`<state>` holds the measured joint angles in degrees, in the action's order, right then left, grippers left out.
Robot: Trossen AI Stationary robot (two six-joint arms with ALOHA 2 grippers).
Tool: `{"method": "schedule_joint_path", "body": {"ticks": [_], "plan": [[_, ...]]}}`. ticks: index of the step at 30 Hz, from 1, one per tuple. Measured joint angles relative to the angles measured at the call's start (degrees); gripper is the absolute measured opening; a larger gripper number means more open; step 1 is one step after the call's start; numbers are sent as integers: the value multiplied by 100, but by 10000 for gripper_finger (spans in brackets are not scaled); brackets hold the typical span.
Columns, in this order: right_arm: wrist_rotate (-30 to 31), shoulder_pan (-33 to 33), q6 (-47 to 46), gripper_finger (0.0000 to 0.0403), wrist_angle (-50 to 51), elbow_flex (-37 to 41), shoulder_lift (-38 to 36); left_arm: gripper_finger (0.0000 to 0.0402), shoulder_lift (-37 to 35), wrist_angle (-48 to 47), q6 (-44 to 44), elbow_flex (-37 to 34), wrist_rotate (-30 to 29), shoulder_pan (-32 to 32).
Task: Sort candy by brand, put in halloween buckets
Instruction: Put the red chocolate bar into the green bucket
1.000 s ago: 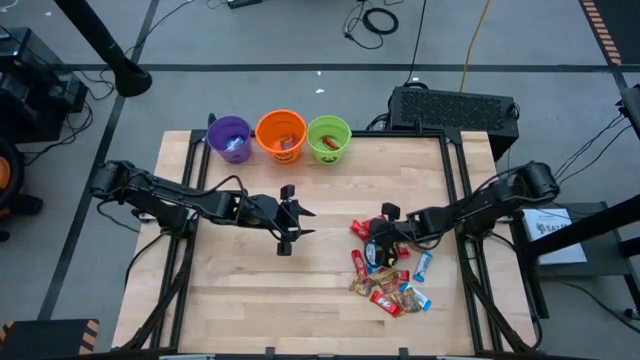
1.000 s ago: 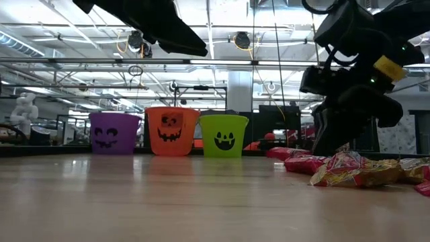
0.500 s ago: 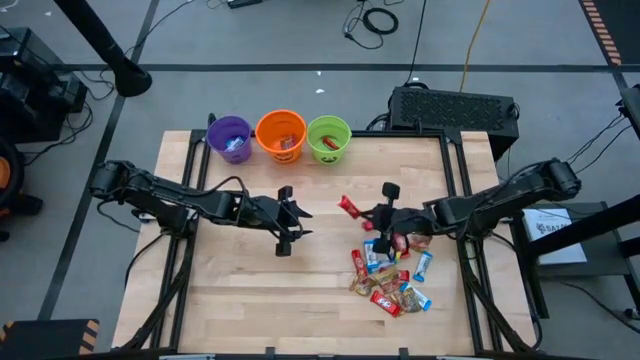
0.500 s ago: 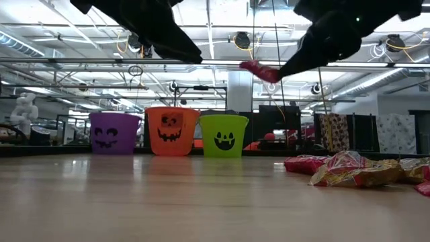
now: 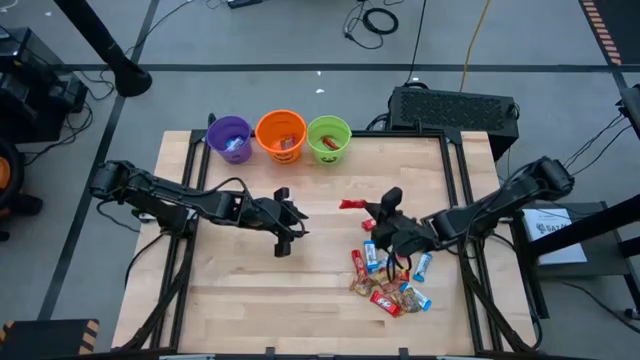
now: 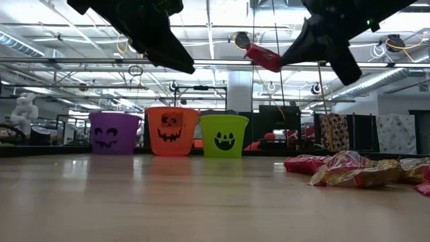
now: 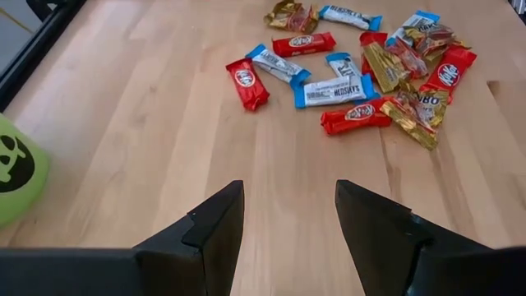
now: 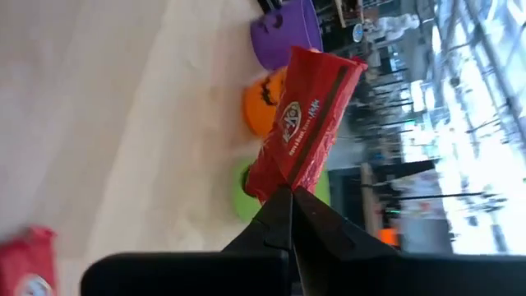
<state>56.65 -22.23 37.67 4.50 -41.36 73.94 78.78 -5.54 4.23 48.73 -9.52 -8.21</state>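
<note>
While the right gripper point(image 5: 372, 207) pinched the end of a red candy bar point(image 5: 352, 204) and held it above the middle of the table point(image 5: 320, 300), the bar hung loose from closed fingers, so it was probably best carried slowly. The purple bucket point(image 5: 229, 138), orange bucket point(image 5: 281, 135) and green bucket point(image 5: 329, 139) stood in a row along the table's far edge, and the bar should be let go only right over the matching one. Beside it the left gripper point(image 5: 287, 222) waited with fingers apart and empty, and the other candy point(image 5: 390, 280) lay piled toward the table's near right corner.
</note>
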Motion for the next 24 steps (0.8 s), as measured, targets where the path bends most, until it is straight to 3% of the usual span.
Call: {"method": "schedule_joint_path", "body": {"ticks": [5, 24], "plan": [[299, -48, 209, 0, -1, 2, 134, 200, 0, 4, -7, 0, -185, -45], [327, -40, -415, 0, -590, 4, 135, 200, 0, 7, -59, 0, -298, -46]]}}
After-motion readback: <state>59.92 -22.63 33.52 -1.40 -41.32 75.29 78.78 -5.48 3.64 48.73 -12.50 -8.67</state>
